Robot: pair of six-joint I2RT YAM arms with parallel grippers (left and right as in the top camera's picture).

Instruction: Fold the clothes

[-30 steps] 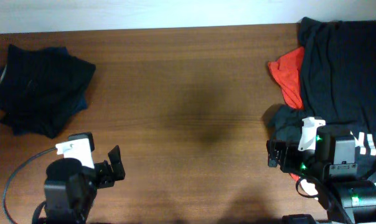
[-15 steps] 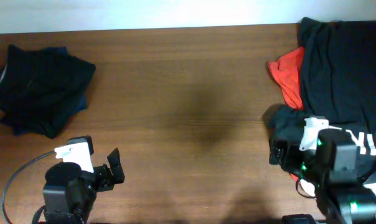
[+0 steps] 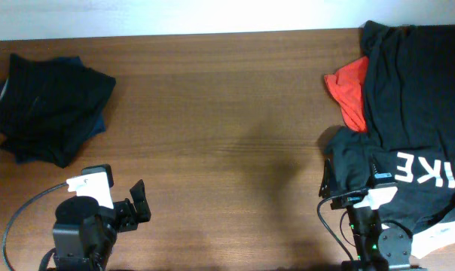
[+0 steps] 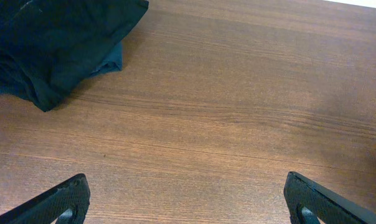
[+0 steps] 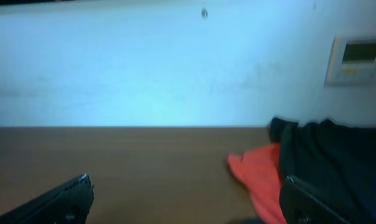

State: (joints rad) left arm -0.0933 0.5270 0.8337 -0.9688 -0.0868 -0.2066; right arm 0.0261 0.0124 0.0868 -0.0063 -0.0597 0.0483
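Note:
A folded pile of black and navy clothes (image 3: pixel 50 105) lies at the table's far left; it also shows in the left wrist view (image 4: pixel 51 43). A loose heap of clothes lies at the right: a black garment (image 3: pixel 419 83), a red piece (image 3: pixel 349 89) and a dark piece with white lettering (image 3: pixel 427 169). In the right wrist view the red piece (image 5: pixel 256 177) and black cloth (image 5: pixel 337 162) show. My left gripper (image 4: pixel 185 199) is open and empty near the front left edge (image 3: pixel 141 202). My right gripper (image 5: pixel 185 202) is open and empty at the front right (image 3: pixel 327 184), beside the lettered piece.
The brown wooden table (image 3: pixel 220 128) runs between the two piles. A pale wall (image 5: pixel 144 62) stands behind the table, with a small wall panel (image 5: pixel 356 59) at the right. A grey cable (image 3: pixel 16 214) loops by the left arm.
The right arm has turned, uncovering the white lettering on the dark piece. The left arm has stayed where it was.

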